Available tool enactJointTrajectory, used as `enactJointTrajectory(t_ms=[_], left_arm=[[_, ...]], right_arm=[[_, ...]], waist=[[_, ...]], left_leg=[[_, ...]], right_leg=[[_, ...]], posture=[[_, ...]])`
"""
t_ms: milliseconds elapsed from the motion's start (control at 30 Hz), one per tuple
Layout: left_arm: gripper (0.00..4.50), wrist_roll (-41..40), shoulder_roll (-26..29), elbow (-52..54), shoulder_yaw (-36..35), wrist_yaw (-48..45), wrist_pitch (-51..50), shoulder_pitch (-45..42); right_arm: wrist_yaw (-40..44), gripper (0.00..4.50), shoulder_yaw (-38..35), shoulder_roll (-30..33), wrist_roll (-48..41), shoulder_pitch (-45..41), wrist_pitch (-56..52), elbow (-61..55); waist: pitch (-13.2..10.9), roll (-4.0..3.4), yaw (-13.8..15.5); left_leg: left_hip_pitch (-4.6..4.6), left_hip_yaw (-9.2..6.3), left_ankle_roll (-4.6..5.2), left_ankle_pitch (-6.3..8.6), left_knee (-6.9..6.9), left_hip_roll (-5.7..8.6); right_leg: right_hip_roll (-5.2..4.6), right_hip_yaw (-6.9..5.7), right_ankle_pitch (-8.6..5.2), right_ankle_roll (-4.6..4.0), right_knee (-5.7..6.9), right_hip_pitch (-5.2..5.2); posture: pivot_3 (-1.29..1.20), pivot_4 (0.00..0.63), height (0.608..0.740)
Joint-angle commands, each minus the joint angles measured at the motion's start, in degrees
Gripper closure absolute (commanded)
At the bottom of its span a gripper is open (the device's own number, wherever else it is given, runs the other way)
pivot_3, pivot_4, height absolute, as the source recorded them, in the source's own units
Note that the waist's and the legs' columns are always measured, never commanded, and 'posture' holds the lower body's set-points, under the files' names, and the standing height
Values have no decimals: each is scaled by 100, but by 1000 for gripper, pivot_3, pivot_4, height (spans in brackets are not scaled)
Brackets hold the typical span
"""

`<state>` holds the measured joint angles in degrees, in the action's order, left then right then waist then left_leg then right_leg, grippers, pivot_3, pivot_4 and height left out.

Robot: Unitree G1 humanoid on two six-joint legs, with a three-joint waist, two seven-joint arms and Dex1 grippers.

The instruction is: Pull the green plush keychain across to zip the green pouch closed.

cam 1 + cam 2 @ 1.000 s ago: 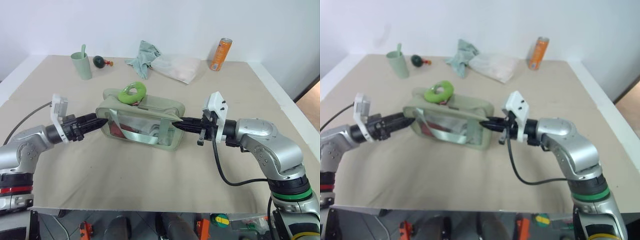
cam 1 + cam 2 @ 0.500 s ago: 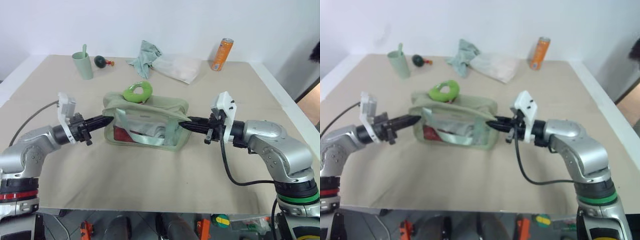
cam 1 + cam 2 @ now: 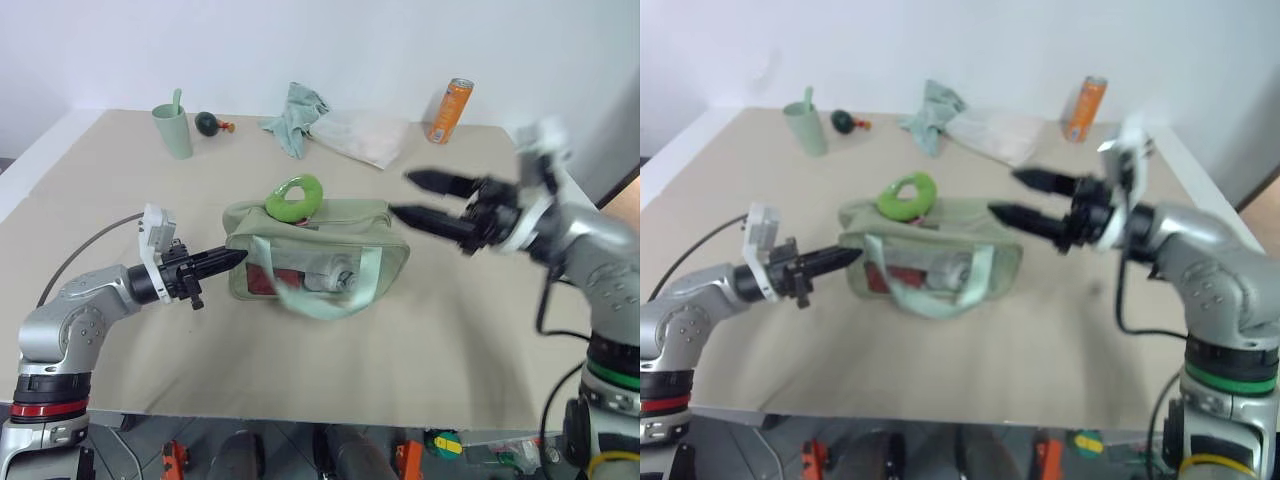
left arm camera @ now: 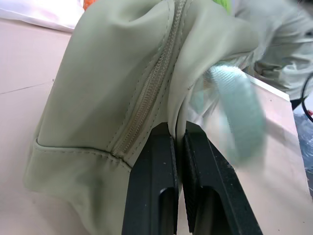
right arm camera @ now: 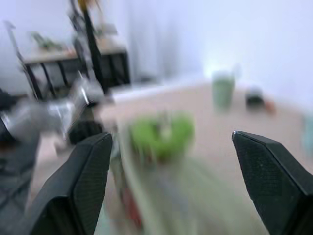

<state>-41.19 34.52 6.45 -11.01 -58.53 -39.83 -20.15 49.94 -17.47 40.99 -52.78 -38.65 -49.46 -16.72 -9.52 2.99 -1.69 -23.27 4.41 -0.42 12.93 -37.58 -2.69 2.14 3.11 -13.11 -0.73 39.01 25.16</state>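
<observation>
A beige desk [image 3: 120, 160] with a white edge stands against a plain white wall [image 3: 300, 40]; grey floor [image 3: 150, 450] lies below.

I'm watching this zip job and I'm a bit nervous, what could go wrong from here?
The left gripper pinches only a fold of the green pouch at its end, so a firm pull could slip it free. The right gripper is open and off the pouch, above its other end; reaching for the green plush keychain, it might snag the loose strap.
</observation>
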Motion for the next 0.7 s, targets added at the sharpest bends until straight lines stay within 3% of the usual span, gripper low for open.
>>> enactJointTrajectory(t_ms=[33, 200, 333, 467, 700], left_arm=[[4500, -13, -46, 260, 231, 29, -17, 75], [4500, -23, -44, 319, 241, 47, -18, 120], [4500, -46, -57, 341, 255, 65, -31, 139], [4500, -53, -89, 385, 277, 109, -9, 160], [4500, -110, -70, 517, 208, 200, -15, 300]], right_arm=[[72, 421, 252, 118, 135, -146, 64, 152], [50, 421, 1437, -76, 1214, -574, 562, 484], [-235, 421, 2225, -638, 2070, -1320, 882, 1238], [-291, 421, 2501, -1193, 2411, -1877, 1039, 1782], [42, 421, 2700, -1419, 2624, -1957, 1040, 1896]], waist=[[1, 0, 19], [1, -3, 14], [0, -4, 21], [0, -4, 38], [0, -4, 55]], left_leg=[[-1, -1, 2, 1, 0, 2], [-2, 15, 12, 1, 0, 12], [-4, 7, 14, 0, 0, 11], [-9, 11, 14, 0, 0, 12], [-17, 11, 34, 13, 0, 38]], right_leg=[[-4, -3, 0, 0, -3, -1], [-16, 10, 1, 4, -2, 4], [-13, 3, 0, 3, -1, 6], [-18, 3, 0, 2, -1, 9], [-55, -3, -14, 13, -2, 8]], posture=[[0, 150, 740], [0, 150, 740], [0, 150, 740], [0, 150, 740], [0, 150, 740]])
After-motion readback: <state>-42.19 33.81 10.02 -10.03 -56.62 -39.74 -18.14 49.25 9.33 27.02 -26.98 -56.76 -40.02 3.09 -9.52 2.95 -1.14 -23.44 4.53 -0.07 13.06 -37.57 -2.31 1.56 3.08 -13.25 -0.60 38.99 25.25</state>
